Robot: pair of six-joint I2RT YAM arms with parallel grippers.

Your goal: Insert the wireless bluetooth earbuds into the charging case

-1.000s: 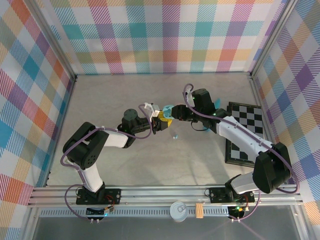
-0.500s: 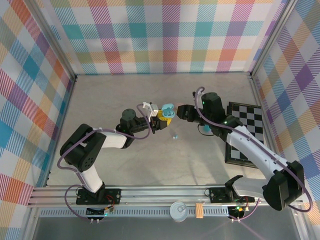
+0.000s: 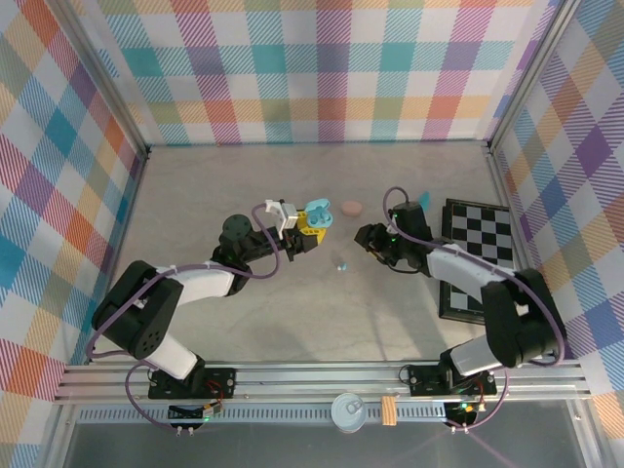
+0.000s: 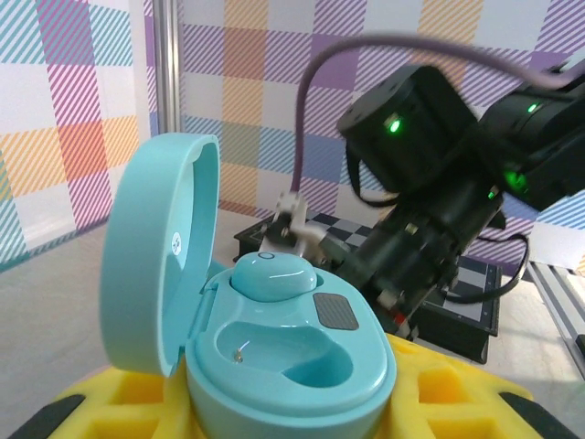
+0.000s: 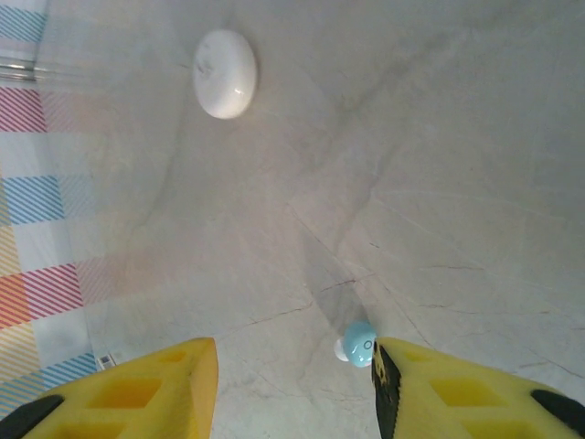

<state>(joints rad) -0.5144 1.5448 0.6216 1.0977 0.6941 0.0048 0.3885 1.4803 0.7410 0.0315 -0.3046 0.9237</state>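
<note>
My left gripper (image 3: 300, 222) is shut on the teal charging case (image 4: 288, 352), which is held upright with its lid (image 4: 151, 256) swung open to the left. One teal earbud (image 4: 271, 274) sits in the case's far slot, and the near slot (image 4: 302, 352) is empty. Another teal earbud (image 5: 356, 343) lies on the table (image 3: 340, 264), just off the right finger (image 5: 457, 393) of my right gripper (image 5: 297, 384). That gripper (image 3: 367, 238) stands open just above the table, to the right of the case and apart from it.
A pink pebble-shaped case (image 3: 351, 208) lies behind the loose earbud; it shows pale in the right wrist view (image 5: 225, 73). A chessboard (image 3: 478, 258) lies at the right, with a small teal piece (image 3: 426, 201) at its far corner. Plaid walls enclose the table.
My right gripper has drawn back from the charging case to the right and dropped lower, and its jaws have opened. My left gripper has carried the case slightly back and left.
</note>
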